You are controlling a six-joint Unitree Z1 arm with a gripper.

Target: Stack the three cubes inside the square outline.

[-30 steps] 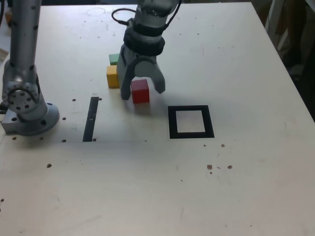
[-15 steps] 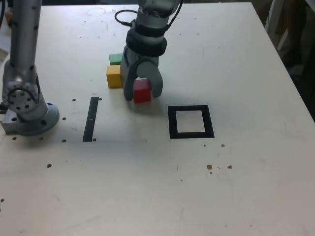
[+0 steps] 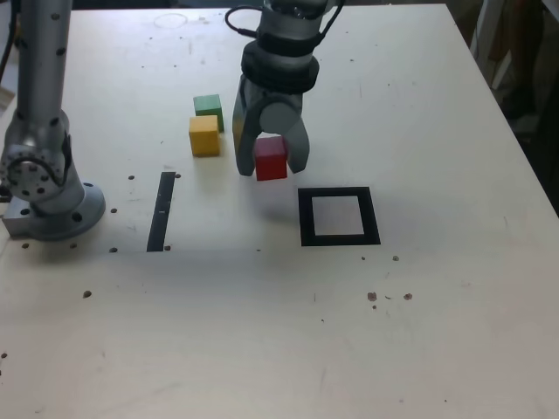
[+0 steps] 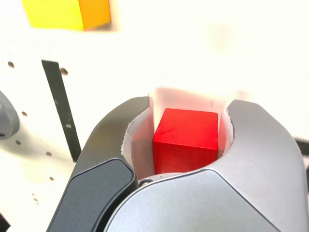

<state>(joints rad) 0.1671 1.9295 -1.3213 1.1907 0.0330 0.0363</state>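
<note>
yellow cube [image 3: 204,135], green cube [image 3: 208,108], black strip [image 3: 161,210]

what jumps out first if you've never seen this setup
The pincer with the red cube clamped between its jaws, near the table's middle, with a shadow on the table under the cube. Just to the exterior view's right of it and nearer the camera lies the black square outline, nothing in it. The yellow cube and green cube sit close together on the exterior view's left of the pincer.
</note>
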